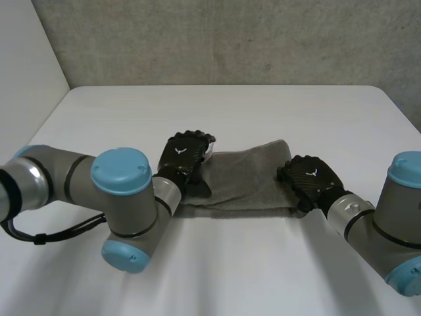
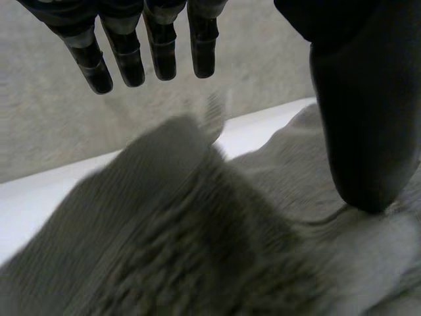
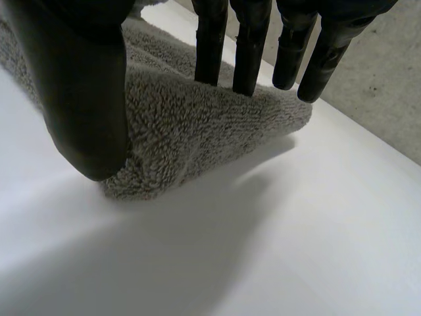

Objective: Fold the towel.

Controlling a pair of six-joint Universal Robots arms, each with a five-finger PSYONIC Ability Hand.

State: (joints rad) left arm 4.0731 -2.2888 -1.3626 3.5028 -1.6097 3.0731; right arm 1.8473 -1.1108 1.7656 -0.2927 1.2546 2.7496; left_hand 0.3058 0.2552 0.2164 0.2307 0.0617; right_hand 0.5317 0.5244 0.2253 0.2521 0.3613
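Grey terry cloth, the towel (image 1: pixel 247 179) lies flat about the middle of the white counter (image 1: pixel 263 112) in the head view. Its long axis runs from the counter's left edge toward its right edge. The left hand (image 1: pixel 186 157) sits on the towel's left short end and the right hand (image 1: pixel 310 179) on its right short end. Each hand is therefore nearest its own end, with the bare length of the cloth stretched between them.

In the left wrist view the fingers (image 2: pixel 161 46) are straight and spread, held clear above the cloth, so this hand grips nothing. The thumb (image 2: pixel 358 131) comes down with its tip pressing on the towel (image 2: pixel 197 230). The cloth humps up in a ridge under the palm, and a strip of counter (image 2: pixel 256 131) shows past it.

In the right wrist view the fingers (image 3: pixel 210 46) reach straight down onto the top of the towel (image 3: pixel 197 125). The thumb (image 3: pixel 79 99) stands against the cloth's side, but the corner isn't pinched between them yet. That corner stands tented off the counter (image 3: pixel 296 230).

Judging from this, the fold turns on the right short end being taken up and carried along the long axis toward the left. The right end is not yet held, and the left is only pinned, so the right hand most likely has to close on its end first.
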